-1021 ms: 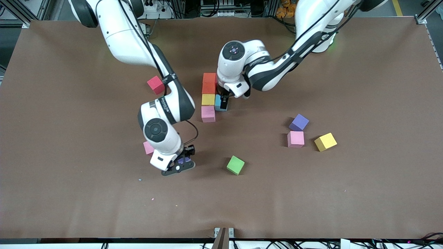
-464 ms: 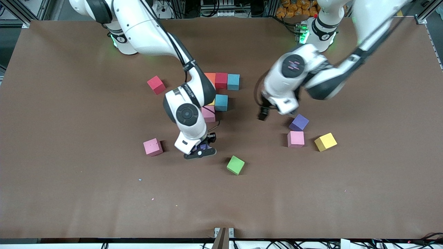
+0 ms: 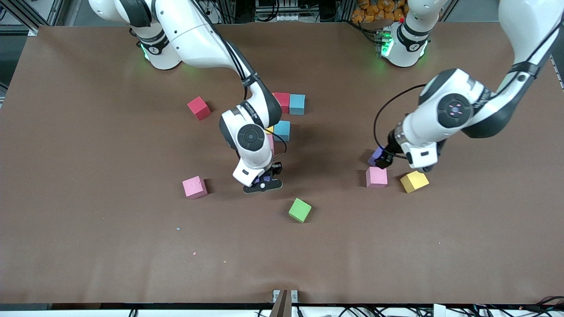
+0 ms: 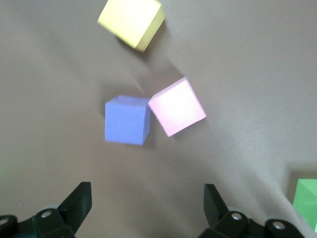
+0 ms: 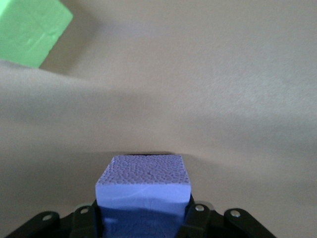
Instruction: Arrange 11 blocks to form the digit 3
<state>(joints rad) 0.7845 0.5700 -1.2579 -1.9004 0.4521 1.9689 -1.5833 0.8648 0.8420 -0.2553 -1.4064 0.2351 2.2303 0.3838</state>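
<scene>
Purple foam shows at the bottom centre of your right wrist view: the right gripper [image 3: 263,181] is clamped narrow on a purple block [image 5: 143,182], carried over bare table at the centre of the front frame, just above the green cube [image 3: 300,210]. Your left gripper [image 3: 382,159] stands with its fingers [image 4: 79,202] spread wide and nothing between them, at right of centre, over a second purple block [image 4: 127,119] that lies on the table. A pink block [image 3: 376,177] sits corner to corner with that purple one, and a yellow block [image 3: 414,181] lies just beside the pink one, toward the right edge.

Look to the upper middle of the front frame for the gathered group: a red block [image 3: 282,101] and a light blue block [image 3: 297,104] side by side, with another light blue block [image 3: 282,130] lower down. The right arm covers much of that group, so you get only slivers of yellow and pink beside the lower blue one.

Two loose blocks lie left of centre: a red block [image 3: 198,108] higher up and a pink block [image 3: 194,187] lower down, well apart from each other
</scene>
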